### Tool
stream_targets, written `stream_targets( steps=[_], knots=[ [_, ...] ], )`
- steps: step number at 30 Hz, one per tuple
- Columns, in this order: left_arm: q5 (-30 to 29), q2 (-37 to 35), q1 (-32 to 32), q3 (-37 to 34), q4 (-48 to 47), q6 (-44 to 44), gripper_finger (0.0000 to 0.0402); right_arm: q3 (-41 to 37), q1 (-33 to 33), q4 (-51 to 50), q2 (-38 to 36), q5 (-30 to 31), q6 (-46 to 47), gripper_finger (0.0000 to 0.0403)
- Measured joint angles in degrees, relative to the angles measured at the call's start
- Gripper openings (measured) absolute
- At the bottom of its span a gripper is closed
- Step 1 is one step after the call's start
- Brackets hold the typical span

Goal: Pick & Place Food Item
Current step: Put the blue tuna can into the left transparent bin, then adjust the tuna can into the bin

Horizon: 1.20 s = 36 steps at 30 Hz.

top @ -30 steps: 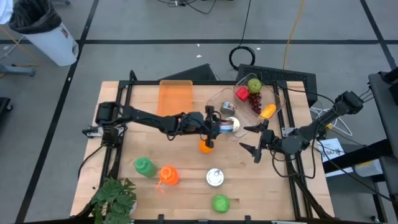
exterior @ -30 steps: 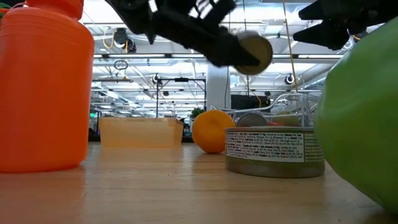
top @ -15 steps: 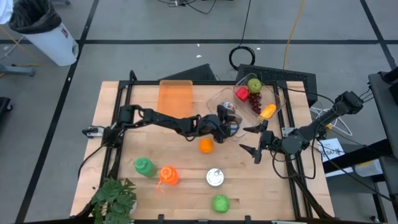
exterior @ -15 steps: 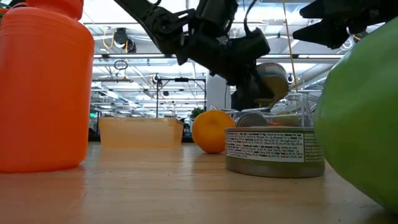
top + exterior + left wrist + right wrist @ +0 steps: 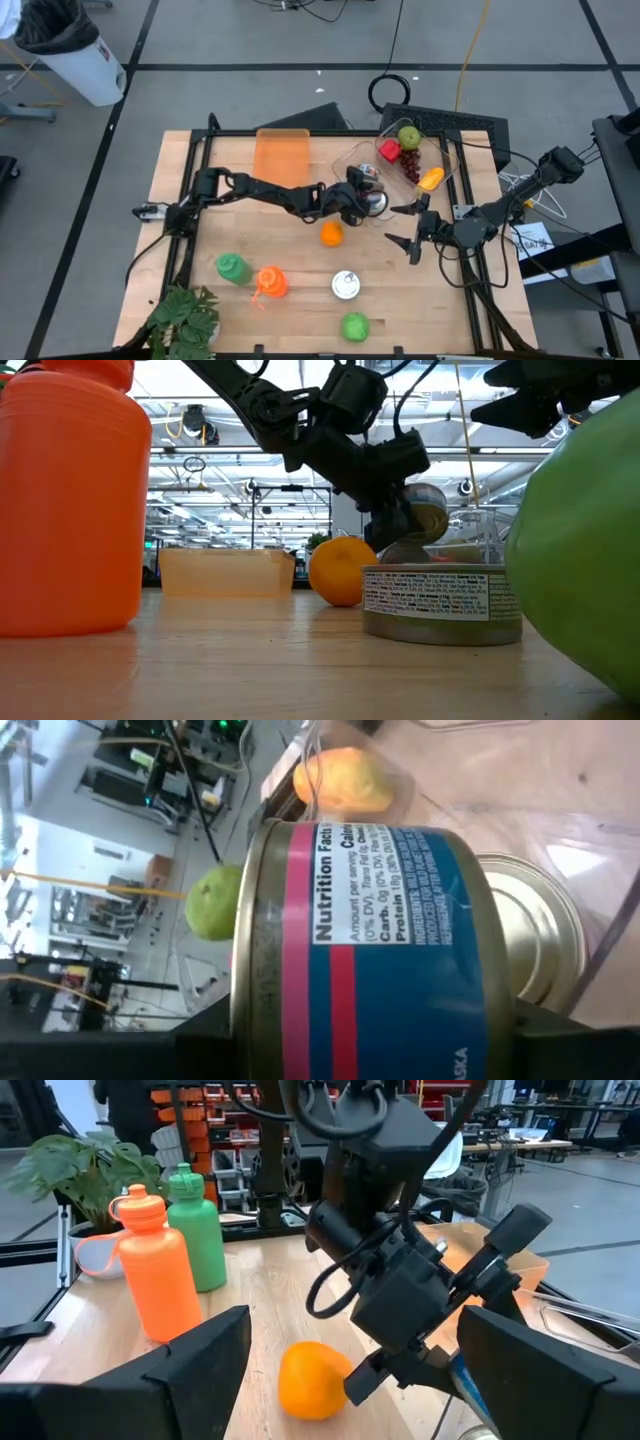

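Plant (image 5: 183, 318) — perhaps plastic — bottles (image 5: 270, 283)

Orange (image 5: 331, 235) near left pincer (image 5: 372, 199); clear bin (image 5: 449, 160) wall probably close ahead.

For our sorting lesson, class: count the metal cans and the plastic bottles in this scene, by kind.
Round metal tin cans: 3
Plastic bottles, one green and one orange: 2
Total: 5

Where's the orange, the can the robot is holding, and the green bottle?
orange (image 5: 331, 235), high view, middle of its top.
blue-labelled can (image 5: 390, 950), left wrist view, on its label.
green bottle (image 5: 232, 267), high view, on its body.
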Motion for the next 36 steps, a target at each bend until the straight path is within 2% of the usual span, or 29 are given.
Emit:
stream_targets(
  steps=[5,14,20,31,33,36],
  knots=[
    [-1.61,-0.02,0.0,0.05,-0.75,-2.23,0.0205,0.0,0.0,-0.04,0.0,0.0,0.15,0.0336],
    [-2.8,-0.11,-0.24,0.05,0.83,-2.93,0.0298,0.02,0.0,-0.1,0.0,0.0,0.15,0.0336],
    [-4.17,-0.13,-1.37,0.05,0.85,-2.66,0.0334,0.04,0.0,-0.23,0.0,0.0,0.02,0.0336],
    [-14.45,-0.24,-6.62,0.0,0.31,2.89,0.0325,0.07,0.0,-0.28,0.0,0.02,0.13,0.0336],
    [-16.81,-0.67,-7.62,-0.1,0.18,0.18,0.0322,0.07,0.0,-0.32,0.0,0.02,0.15,0.0336],
    [-17.4,-3.44,-8.41,-0.19,-1.07,-8.69,0.0317,0.07,0.0,-0.38,0.01,0.03,0.17,0.0336]
  ],
)
